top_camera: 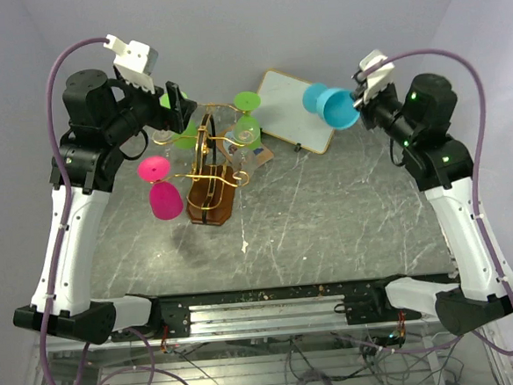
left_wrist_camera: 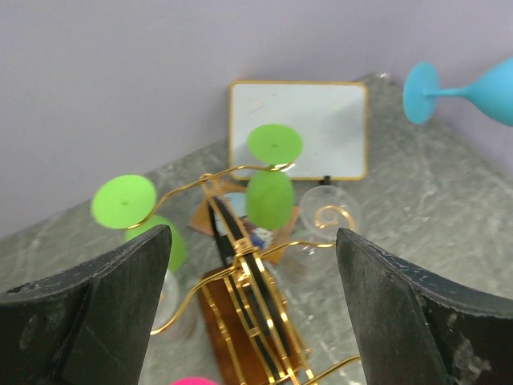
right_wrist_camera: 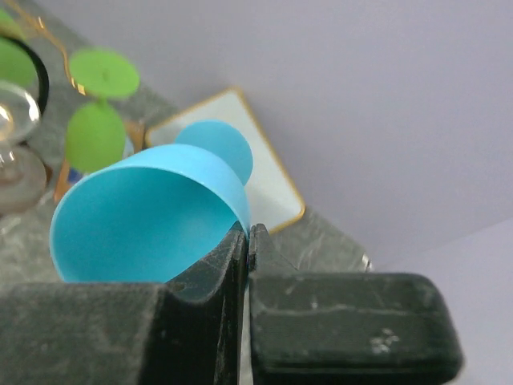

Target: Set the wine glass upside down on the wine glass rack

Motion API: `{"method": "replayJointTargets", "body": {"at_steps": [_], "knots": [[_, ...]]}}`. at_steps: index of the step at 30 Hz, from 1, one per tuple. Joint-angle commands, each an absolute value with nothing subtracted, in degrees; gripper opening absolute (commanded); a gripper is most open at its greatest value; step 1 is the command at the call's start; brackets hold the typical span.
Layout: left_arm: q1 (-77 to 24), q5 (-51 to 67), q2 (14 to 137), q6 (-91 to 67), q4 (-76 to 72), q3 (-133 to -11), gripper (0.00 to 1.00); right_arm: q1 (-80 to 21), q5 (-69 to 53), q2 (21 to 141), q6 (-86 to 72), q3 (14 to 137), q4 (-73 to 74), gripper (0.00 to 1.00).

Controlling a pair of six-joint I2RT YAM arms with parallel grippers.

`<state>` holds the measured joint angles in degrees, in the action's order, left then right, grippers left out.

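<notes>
Grey marble table (top_camera: 346, 213) holds the wine glass rack (top_camera: 210, 182); left gripper (top_camera: 178, 105) hangs spread above it, right gripper (right_wrist_camera: 247, 241) pinches the rim of the blue wine glass (right_wrist_camera: 144, 216)

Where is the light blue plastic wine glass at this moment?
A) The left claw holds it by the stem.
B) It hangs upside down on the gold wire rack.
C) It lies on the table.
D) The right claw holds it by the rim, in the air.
D: the right claw is shut on the rim of the light blue plastic wine glass, away from the gold wire rack; the left claw is open and empty.
</notes>
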<state>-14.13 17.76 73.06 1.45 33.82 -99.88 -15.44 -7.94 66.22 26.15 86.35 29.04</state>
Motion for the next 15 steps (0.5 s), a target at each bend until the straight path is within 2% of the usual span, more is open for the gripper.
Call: {"method": "replayJointTargets", "body": {"at_steps": [1, 6, 15], "knots": [[-13.88, 25.56, 75.61, -9.75, 27.71, -100.8, 0.92, -15.29, -12.83, 69.29, 21.8, 97.61, 29.09, 0.0], [-14.72, 31.67, 78.58, -18.19, 24.14, -101.44, 0.84, -15.41, -19.41, 73.5, 15.18, 105.86, 28.72, 0.0], [-21.45, 34.02, 81.22, -24.07, 14.93, -99.22, 0.83, -15.4, -29.82, 77.48, 4.16, 108.85, 25.04, 0.0]]}}
